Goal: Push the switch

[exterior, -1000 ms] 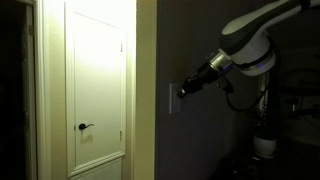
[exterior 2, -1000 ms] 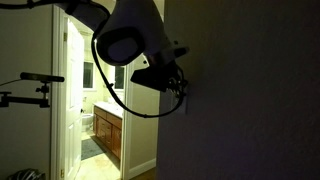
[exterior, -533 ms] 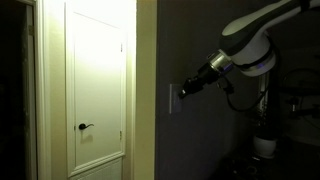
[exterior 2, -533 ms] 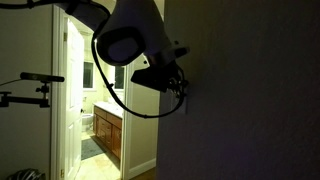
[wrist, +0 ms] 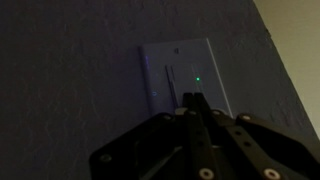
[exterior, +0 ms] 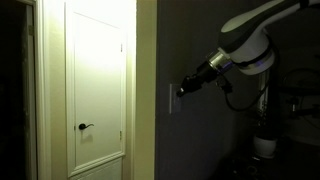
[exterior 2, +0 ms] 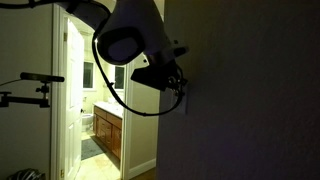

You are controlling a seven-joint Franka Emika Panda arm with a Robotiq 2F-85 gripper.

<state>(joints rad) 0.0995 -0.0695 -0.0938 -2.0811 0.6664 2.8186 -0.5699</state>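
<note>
A dim hallway wall (wrist: 70, 60) carries the switch (wrist: 185, 78), a rigid fixed plate. The gripper (wrist: 192, 100), jaws pinched together, points at its centre, where a firm press should suffice.

The switch (wrist: 183, 72), just ahead of the gripper (wrist: 192, 99), is a smooth, pale plate that looks like plastic and has a faint sheen. The wall (wrist: 70, 70) around it is matt paint with a fine, grainy roughness. The gripper is black, matt and hard-looking; whether it is plastic or metal cannot be told. Behind the gripper, the arm (exterior: 250, 40) has a smooth, white, slightly glossy shell. Well off to the gripper's side, the door (exterior: 97, 70) is smooth painted panelling with a soft sheen. Its handle (exterior: 85, 127) is dark and looks like metal.
</note>
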